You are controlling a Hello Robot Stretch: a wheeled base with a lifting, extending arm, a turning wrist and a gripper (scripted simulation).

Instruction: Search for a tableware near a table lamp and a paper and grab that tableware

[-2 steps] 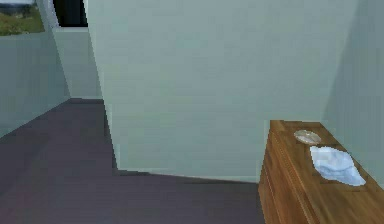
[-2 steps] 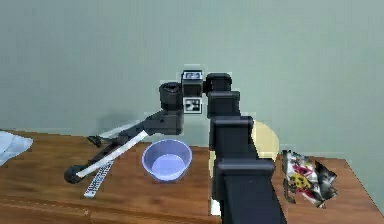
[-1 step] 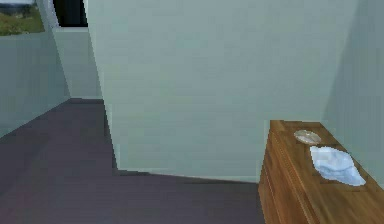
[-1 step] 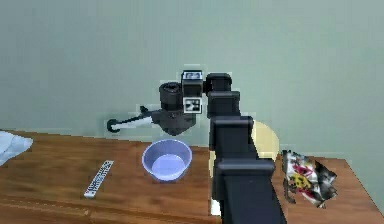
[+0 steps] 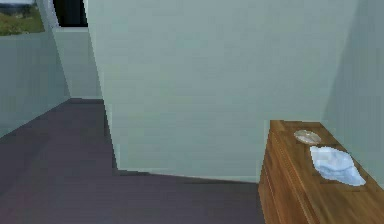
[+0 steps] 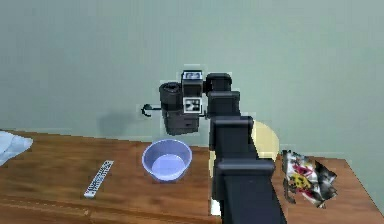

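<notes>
Bowl (image 6: 167, 160), pale lilac and shallow, is in my judgement the tableware that the task means; it stands upright on the wooden tabletop (image 6: 50, 160) in the arm side view, just left of the arm (image 6: 240, 165).

Nearest to the camera, a slim white remote control (image 6: 99, 179) lies on the wood left of the bowl, apart from it. On the other side of the arm lies a crumpled, many-coloured paper (image 6: 307, 178). A little farther, a pale yellow rounded shape (image 6: 266, 137) looks out from behind the arm. It may be the shade of the table lamp, but it is too much hidden to be sure.

Farther out is the gripper (image 6: 148, 108). Only bare wall shows behind its fingers, so it holds nothing. How the fingers are set I cannot tell, and also not whether it is above the bowl or beyond it.

In the forward view a pale blue cloth (image 5: 337, 165) and, behind it, a small round dish (image 5: 307, 136) lie on the same kind of wood.

The search seems finished and the reach is in hand. The next move calls for lowering the gripper to the bowl's rim, with care not to push the bowl away.
</notes>
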